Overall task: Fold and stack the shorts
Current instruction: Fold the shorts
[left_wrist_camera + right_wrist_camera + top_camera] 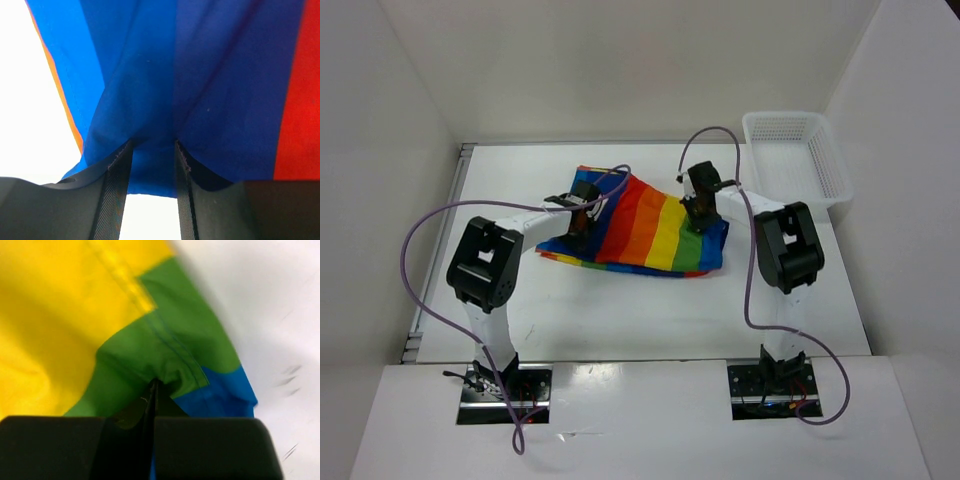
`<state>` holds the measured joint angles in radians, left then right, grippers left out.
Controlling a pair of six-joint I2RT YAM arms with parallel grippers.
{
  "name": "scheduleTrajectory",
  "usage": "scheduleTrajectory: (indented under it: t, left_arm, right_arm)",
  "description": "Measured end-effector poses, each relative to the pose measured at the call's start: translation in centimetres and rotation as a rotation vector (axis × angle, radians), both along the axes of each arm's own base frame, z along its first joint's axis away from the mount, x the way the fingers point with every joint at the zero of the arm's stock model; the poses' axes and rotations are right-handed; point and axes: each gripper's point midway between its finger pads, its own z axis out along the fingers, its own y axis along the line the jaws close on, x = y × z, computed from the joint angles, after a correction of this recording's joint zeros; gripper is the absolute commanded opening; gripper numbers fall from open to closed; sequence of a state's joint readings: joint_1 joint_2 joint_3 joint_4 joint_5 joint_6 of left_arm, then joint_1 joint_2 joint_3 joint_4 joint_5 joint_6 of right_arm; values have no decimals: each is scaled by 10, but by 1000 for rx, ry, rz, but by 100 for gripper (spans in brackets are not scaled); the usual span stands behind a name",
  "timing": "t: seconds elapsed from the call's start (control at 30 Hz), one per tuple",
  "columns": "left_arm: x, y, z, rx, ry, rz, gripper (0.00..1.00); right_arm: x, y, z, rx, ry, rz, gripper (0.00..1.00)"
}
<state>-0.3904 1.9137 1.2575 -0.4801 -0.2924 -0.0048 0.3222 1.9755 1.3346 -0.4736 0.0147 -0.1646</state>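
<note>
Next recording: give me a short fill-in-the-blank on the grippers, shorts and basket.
The left gripper is part open over the ___ stripe of the rainbow-striped fabric shorts.
The right gripper is shut on their ___ stripe.
The white mesh plastic basket sits nearer the ___ gripper.
Missing words: blue, green, right.

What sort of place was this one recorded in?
Probably a lab test cell: a white table boxed in by plain white panels, with the shorts and a mesh basket.

Bright overhead light; blurred right-wrist view
</note>
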Motion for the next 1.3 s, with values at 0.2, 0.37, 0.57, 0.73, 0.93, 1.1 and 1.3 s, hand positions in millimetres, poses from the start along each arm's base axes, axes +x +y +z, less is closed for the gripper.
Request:
scheduleTrajectory:
  t: [0.2,0.37,0.57,0.73,0.93,1.1,1.3]
  left_arm:
    - [4,19,0,3,-36,51,46]
    - [12,30,1,11,-53,84,46]
    - [16,31,3,24,-30,86,49]
    - [14,30,6,23,8,80,61]
    - [12,27,12,-1,36,74,68]
    - [10,25,21,-15,33,70,68]
    - [9,25,33,-23,6,69,69]
  right_arm:
    - [74,-5,7,-32,-125,-126,0]
    - [115,0,20,-28,-206,-180,0]
    - [139,7,48,10,-280,-187,28]
    - [131,19,98,106,-322,-144,56]
    - [73,20,184,292,-379,-124,79]
    - [31,-7,151,389,-235,-242,90]
    - [-5,-14,62,409,43,-368,94]
